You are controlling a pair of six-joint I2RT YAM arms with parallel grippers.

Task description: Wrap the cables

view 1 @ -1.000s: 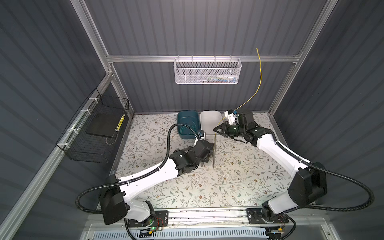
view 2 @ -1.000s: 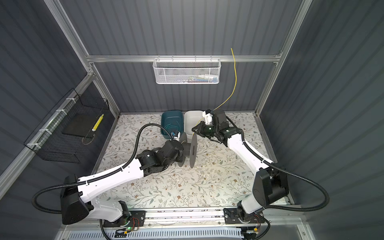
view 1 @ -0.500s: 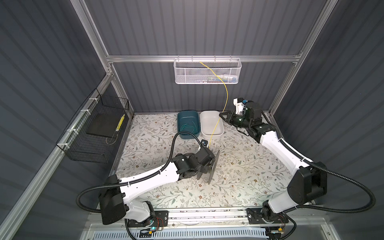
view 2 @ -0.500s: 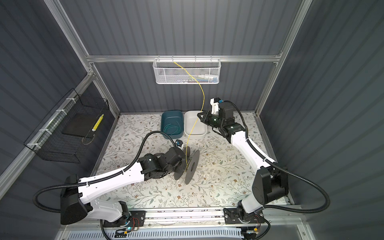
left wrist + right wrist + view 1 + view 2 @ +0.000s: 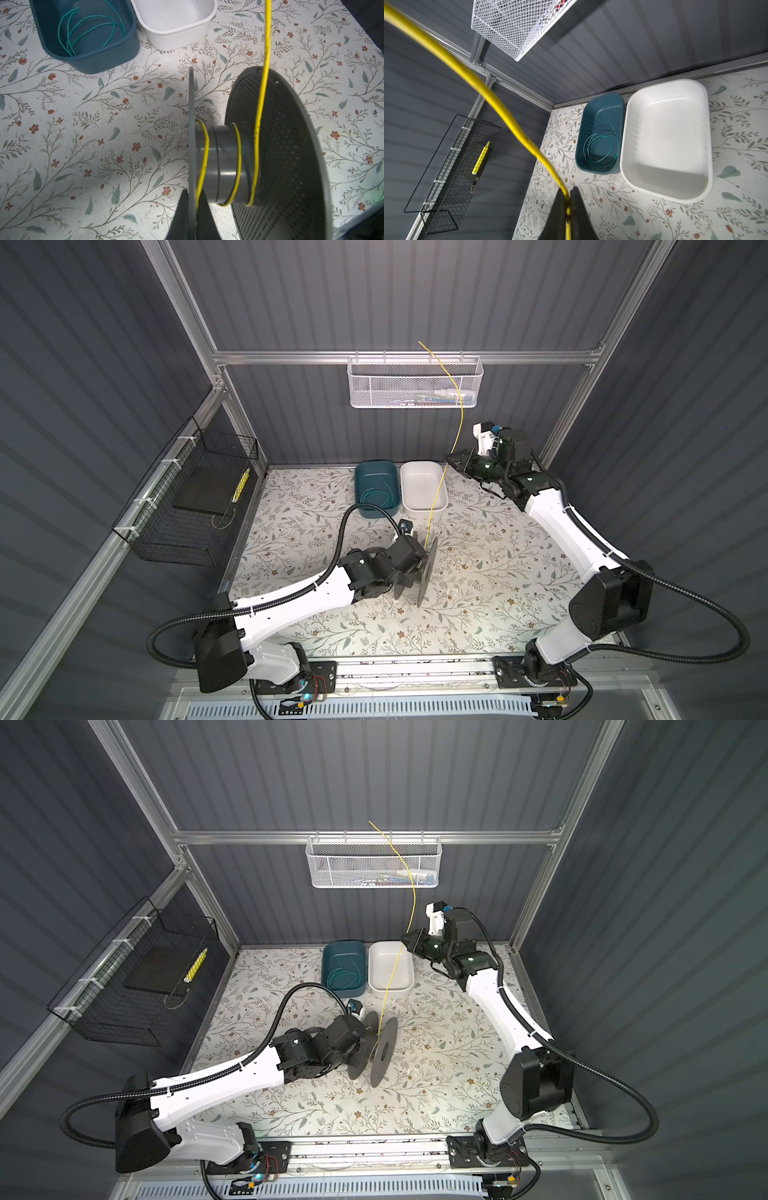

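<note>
Gripping one thin flange of a grey spool [image 5: 226, 162] between clenched fingers, the left claw [image 5: 193, 193] holds the reel on edge near the middle of the flowered surface [image 5: 498, 572]. That grasp likely leaves the hub bare for winding. Whether the flange rims touch the surface cannot be told.

Three loose turns of the yellow cable [image 5: 262, 83] already circle the hub. From there the strand climbs to the right claw [image 5: 568, 190], which is pinched tight on it above the surface's back right corner. The height and distance appear meant to draw the springy wire straight, so that new turns land between the flanges instead of curling off. Beyond the pinch, the free end arcs up in front of a white mesh basket [image 5: 374, 385] on the back wall.

The teal cable [image 5: 87, 27] lies untouched in loose loops inside a teal bin [image 5: 104, 60] at the back edge of the surface, apparently waiting its turn. A white bin [image 5: 176, 39] stands empty just beside it.

A black wire basket [image 5: 178, 539] on the left wall holds a yellow pen-like item [image 5: 480, 158]. No brand, label or legible writing shows anywhere.
</note>
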